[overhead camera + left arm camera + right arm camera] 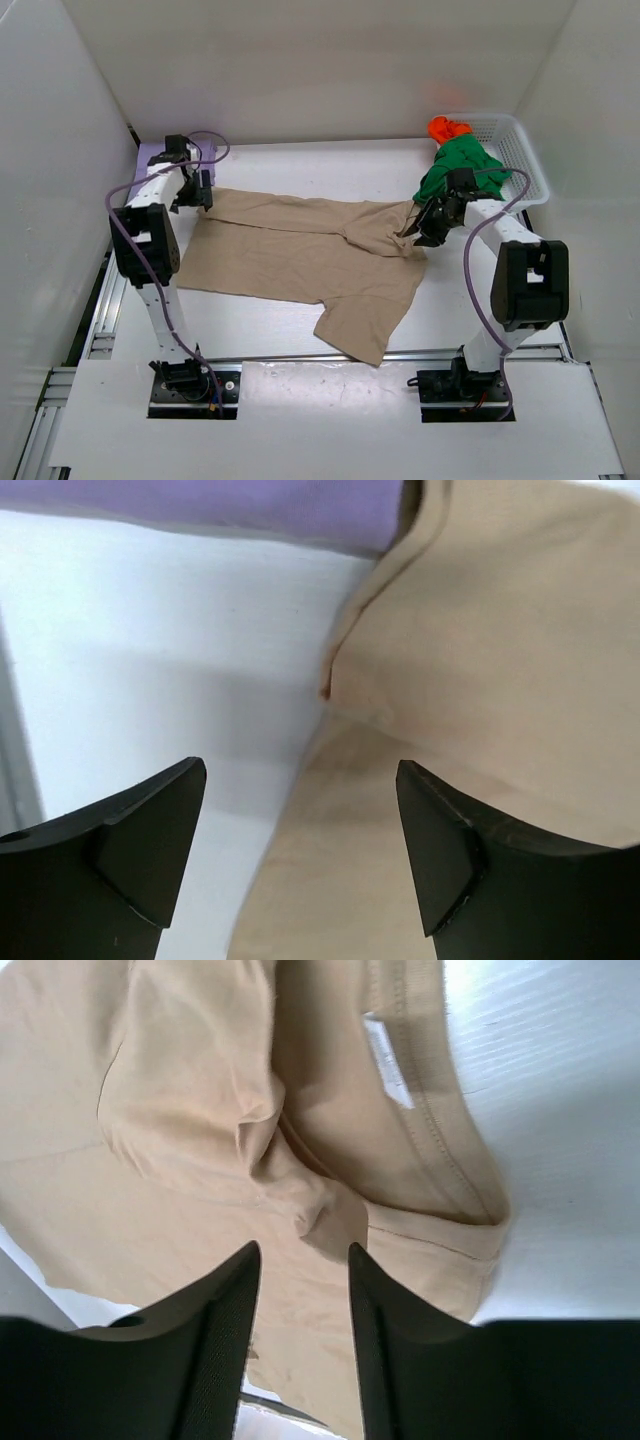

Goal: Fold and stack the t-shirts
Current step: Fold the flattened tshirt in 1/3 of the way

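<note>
while hovering over flat beige t-shirt (300,255), gripping nothing: left gripper (300,780) spread wide, left of frame; right gripper (303,1260) part spread at collar, right of frame.

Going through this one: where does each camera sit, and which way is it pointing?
Top external: above and behind the bases, looking down on the table, left arm, right arm and beige t-shirt.
Left wrist: on the left arm, looking down past the left gripper at that shirt's edge and the purple t-shirt.
Right wrist: looking down past the right gripper at the collar.
Shared: all three show the beige t-shirt.
</note>
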{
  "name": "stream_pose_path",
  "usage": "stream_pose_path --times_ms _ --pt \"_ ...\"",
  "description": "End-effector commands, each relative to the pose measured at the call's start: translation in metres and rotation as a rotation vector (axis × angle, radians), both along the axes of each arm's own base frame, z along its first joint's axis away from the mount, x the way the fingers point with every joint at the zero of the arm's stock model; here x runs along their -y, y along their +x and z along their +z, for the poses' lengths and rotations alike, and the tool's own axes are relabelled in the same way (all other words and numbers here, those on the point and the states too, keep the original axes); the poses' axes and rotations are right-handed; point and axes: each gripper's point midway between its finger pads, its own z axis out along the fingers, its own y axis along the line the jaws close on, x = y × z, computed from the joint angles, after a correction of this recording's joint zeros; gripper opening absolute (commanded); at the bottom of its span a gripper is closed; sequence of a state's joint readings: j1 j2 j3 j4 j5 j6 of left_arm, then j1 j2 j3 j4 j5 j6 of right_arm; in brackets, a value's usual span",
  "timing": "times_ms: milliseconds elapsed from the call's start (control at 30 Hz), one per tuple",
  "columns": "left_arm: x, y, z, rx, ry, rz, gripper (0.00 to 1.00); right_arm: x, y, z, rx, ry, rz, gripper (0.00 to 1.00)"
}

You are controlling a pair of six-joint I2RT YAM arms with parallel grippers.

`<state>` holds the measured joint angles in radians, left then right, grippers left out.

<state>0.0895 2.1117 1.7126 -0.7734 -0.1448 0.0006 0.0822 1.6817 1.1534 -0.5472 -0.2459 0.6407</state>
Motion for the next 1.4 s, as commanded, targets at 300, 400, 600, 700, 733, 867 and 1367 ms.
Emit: stream_pose_path --times_ms 300,400,600,700,733,867,1367 --pt "0.110 -0.005 0.103 0.225 0.030 -0.226 0.90 -0.039 0.010 -0.023 0.012 -0.058 0.220 0.48" --pt "0.165 -0.014 0.103 0.226 0.006 -0.348 0.90 -0.039 0.018 -0.029 -0.010 -0.068 0.208 0.30" --pt "0.282 -0.023 0.111 0.258 -0.086 -0.593 0.90 -0.051 0.047 0.002 0.033 0.117 0.151 0.00" --pt "0.330 -0.025 0.111 0.272 -0.144 -0.687 0.90 -0.065 0.061 0.020 0.039 0.276 0.121 0.00" --pt "0.342 -0.024 0.112 0.285 -0.160 -0.707 0.90 -0.069 0.068 0.027 0.051 0.304 0.118 0.00" --pt "0.393 -0.028 0.093 0.282 -0.226 -0.806 0.90 -0.081 0.086 0.020 0.017 0.425 0.085 0.00" --pt "0.456 -0.042 0.052 0.252 -0.261 -0.914 0.67 -0.078 0.134 0.004 -0.024 0.541 -0.073 0.00"
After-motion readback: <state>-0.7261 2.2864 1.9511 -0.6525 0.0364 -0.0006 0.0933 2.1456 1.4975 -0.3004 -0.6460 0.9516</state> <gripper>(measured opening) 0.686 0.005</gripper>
